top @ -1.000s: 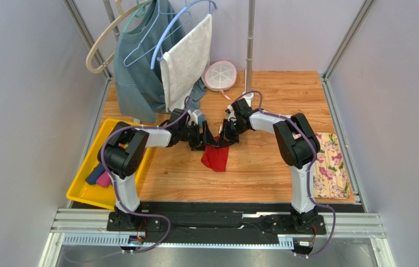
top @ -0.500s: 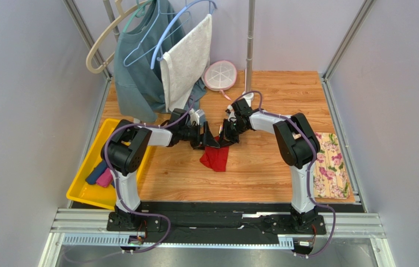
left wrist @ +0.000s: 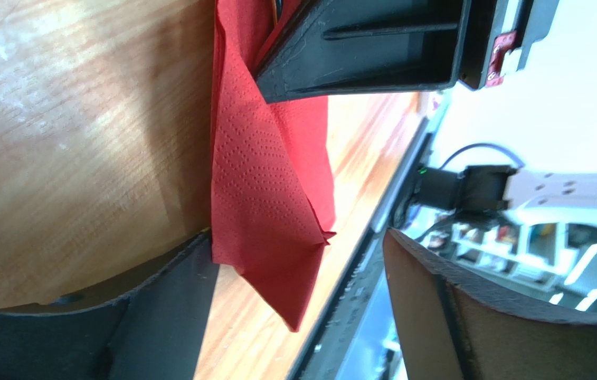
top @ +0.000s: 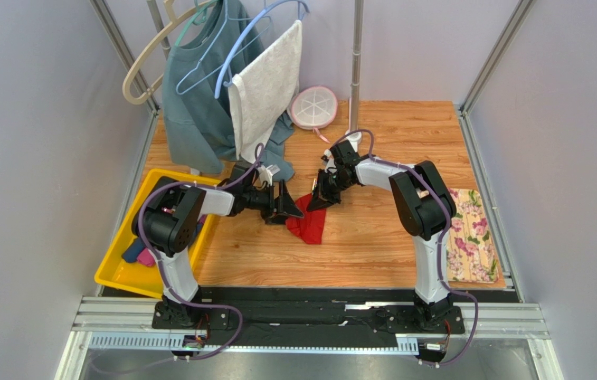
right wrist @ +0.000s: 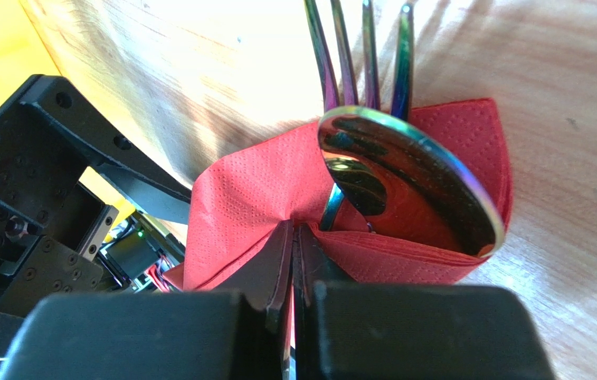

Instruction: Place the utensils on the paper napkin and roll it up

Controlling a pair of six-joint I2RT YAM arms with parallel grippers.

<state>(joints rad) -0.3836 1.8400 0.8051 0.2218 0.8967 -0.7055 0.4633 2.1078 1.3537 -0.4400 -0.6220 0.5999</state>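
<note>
The red paper napkin (top: 307,225) lies crumpled on the wooden table between my two grippers. My right gripper (top: 320,198) (right wrist: 293,237) is shut on a raised fold of it (right wrist: 250,194). The utensils rest in that fold: a shiny spoon head (right wrist: 404,174), with fork tines (right wrist: 361,55) sticking out past the paper. My left gripper (top: 288,207) (left wrist: 300,237) is open just to the left. A loose corner of the napkin (left wrist: 266,206) lies between its fingers without being pinched. The right gripper's black body (left wrist: 373,47) sits just beyond.
A yellow tray (top: 115,265) with navy and pink fabric rolls stands at the left edge. A floral cloth (top: 468,237) lies at the right edge. Behind hang a shirt and a white towel (top: 266,87) on a rack, with a round pink-rimmed dish (top: 313,107) beside them.
My left gripper has drawn back slightly to the left, away from the right gripper. The right gripper keeps its hold in place.
</note>
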